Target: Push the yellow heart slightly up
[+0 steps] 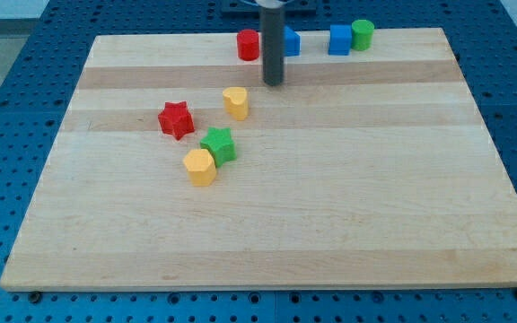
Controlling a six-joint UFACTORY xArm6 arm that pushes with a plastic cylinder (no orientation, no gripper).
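**Tip above the heart, push not yet set up**

My tip (273,82) is the bare end of a dark rod; there is no claw on it, so nothing can be wide, narrow or holding. It rests on the board (330,206), apart from every block.

I place everything from the yellow heart (235,102), the task's block. It sits in the board's upper half, left of centre. My tip is near it, up and to the view's right. The red cylinder (249,45) lies further up, near the top edge, with a blue block (290,40) just right of it, partly hidden by the rod. A 2nd blue block (339,39) and a green cylinder (362,34) sit further right along that edge, touching or nearly so. Left and slightly down from the heart is the red star (176,119). Below it is the green star (218,144), with a 2nd yellow block (200,167), shape unclear, against its lower left.

I judge this to be the approach step. A push up needs contact from the heart's lower side, and my tip is on the wrong side. The next move calls for circling round the heart without brushing it, entering the gap above the green star, then a short nudge upward.

No brand, label or writing is readable.
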